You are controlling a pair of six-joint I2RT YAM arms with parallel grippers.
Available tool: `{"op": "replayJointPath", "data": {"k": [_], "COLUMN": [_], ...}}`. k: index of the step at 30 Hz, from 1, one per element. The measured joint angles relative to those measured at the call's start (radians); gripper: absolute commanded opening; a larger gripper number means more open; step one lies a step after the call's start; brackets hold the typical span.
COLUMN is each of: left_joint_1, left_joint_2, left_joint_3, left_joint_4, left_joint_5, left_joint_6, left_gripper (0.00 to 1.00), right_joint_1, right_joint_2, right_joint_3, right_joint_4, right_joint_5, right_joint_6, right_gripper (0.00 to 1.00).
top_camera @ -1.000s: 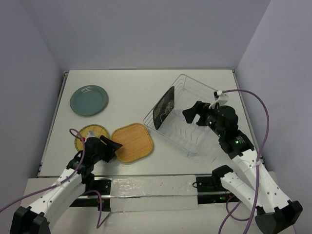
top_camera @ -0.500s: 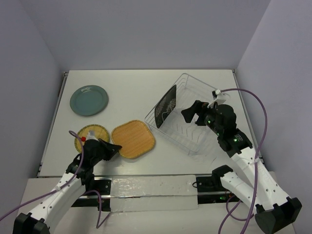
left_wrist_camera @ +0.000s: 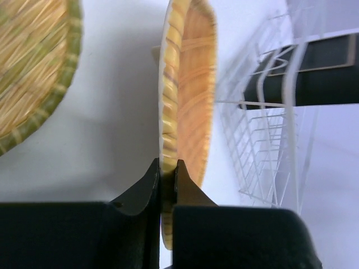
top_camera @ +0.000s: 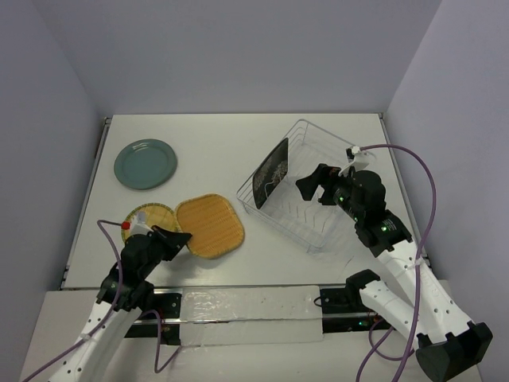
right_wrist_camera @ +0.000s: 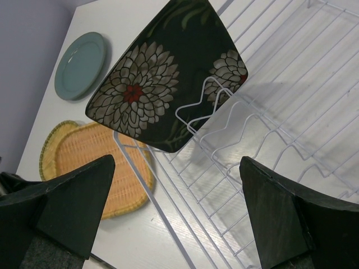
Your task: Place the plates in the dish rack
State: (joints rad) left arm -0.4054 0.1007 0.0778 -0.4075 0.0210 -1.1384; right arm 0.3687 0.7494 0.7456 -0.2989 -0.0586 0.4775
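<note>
My left gripper (top_camera: 181, 239) is shut on the near rim of the rounded-square tan woven plate (top_camera: 208, 225), which the left wrist view shows edge-on (left_wrist_camera: 188, 101) between the jaws (left_wrist_camera: 166, 168). The round yellow woven plate (top_camera: 147, 219) lies just left of it and the teal-grey plate (top_camera: 145, 163) farther back. The black floral plate (top_camera: 270, 173) stands tilted among the prongs at the left end of the wire dish rack (top_camera: 306, 219). My right gripper (top_camera: 314, 183) hovers over the rack, open and empty (right_wrist_camera: 176, 168), facing the black plate (right_wrist_camera: 162, 73).
The rack sits skewed at the right of the white table (top_camera: 223, 143), close to its right edge. Grey walls close in the back and both sides. A cable loops beside the left arm.
My left gripper has shut on the tan plate's rim, and the plate has shifted a little to the left as the arm drew back. The right arm has barely moved.
</note>
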Motion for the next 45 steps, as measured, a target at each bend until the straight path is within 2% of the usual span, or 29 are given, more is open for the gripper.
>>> {"op": "replayJointPath", "data": {"k": [5,9,13,16,19,24,27,32,35,40,45], "left_joint_1": [0.000,0.000,0.001,0.002,0.002,-0.054,-0.167,-0.424,-0.540,-0.687,-0.760], "left_joint_2": [0.040,0.167,0.317,0.410,0.527,0.872,1.045,1.227,1.318,1.452,1.563], "left_joint_3": [0.169,0.327,0.556,0.705,0.839,1.293,1.526,1.770,1.854,1.905,1.918], "left_joint_4": [-0.024,0.056,0.087,0.172,0.269,0.205,0.150,-0.039,-0.135,-0.248,-0.324], "left_joint_5": [-0.015,-0.018,-0.031,0.028,0.147,0.276,0.259,0.151,0.016,-0.318,-0.541], "left_joint_6": [0.120,0.216,0.354,0.475,0.565,0.715,0.822,0.955,0.989,1.004,1.002], "left_gripper": [0.00,0.00,0.00,0.00,0.00,0.00,0.00,0.00,0.00,0.00,0.00], "right_joint_1": [0.000,0.000,0.000,0.000,0.000,-0.017,-0.042,-0.123,-0.182,-0.246,-0.266], "right_joint_2": [-0.006,-0.027,-0.066,-0.100,-0.109,-0.104,-0.100,-0.136,-0.155,-0.150,-0.125], "right_joint_3": [0.000,0.000,0.000,0.000,0.000,0.000,0.000,0.000,0.000,0.002,0.002], "right_joint_4": [0.000,0.000,0.000,0.000,0.000,-0.011,-0.035,-0.108,-0.152,-0.217,-0.258], "right_joint_5": [0.013,0.030,0.069,0.107,0.146,0.212,0.254,0.399,0.470,0.569,0.624], "right_joint_6": [-0.009,-0.023,-0.034,-0.041,-0.041,-0.038,-0.028,0.030,0.062,0.094,0.110], "right_gripper": [1.00,1.00,1.00,0.99,0.99,0.99,0.99,0.99,0.99,0.99,0.99]}}
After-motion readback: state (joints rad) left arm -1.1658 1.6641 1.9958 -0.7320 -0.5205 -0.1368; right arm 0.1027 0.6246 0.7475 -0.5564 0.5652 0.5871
